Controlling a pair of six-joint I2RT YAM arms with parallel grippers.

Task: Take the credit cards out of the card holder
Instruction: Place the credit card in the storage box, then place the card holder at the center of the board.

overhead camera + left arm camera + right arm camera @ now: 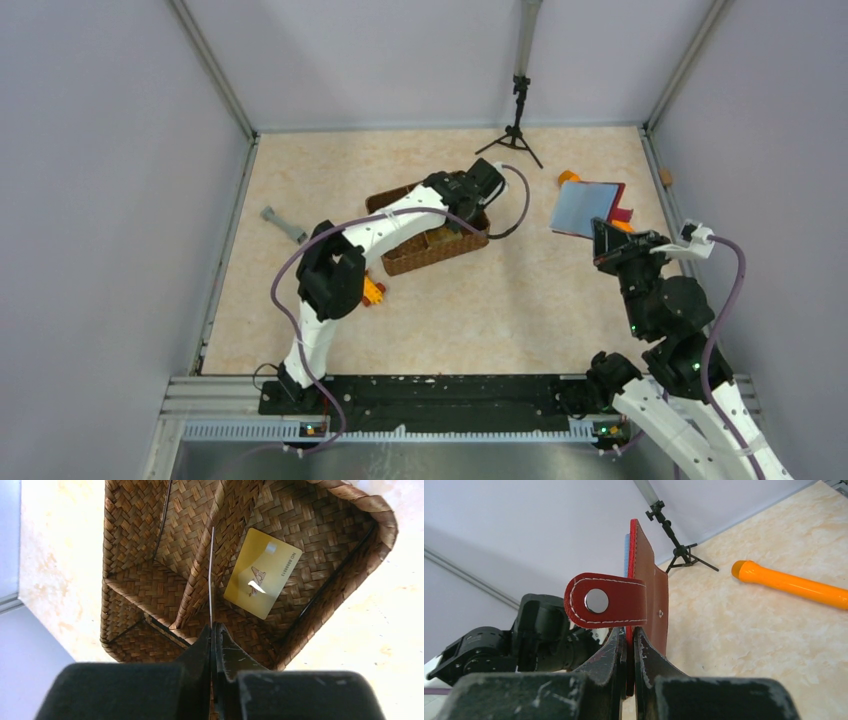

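My left gripper (pixel 478 188) hangs over the brown wicker basket (pixel 432 250). In the left wrist view it (pixel 212 626) is shut on a thin card (pixel 211 575) seen edge-on, held upright above the basket's divider; I cannot tell its colour. The tan-gold credit card (pixel 262 573) lies flat in the basket's right compartment. My right gripper (pixel 604 240) is shut on the dark red card holder (pixel 586 209), held up off the table and open, its pale blue inside facing up. In the right wrist view my gripper (pixel 629 630) pinches the holder's edge (pixel 649 587) under the strap tab (pixel 606 601).
An orange stick-like object (pixel 789 583) lies on the table beyond the card holder. An orange-yellow toy car (pixel 372 291) sits by the left arm. A grey tool (pixel 283 224) lies far left. A black tripod (pixel 516 128) stands at the back wall.
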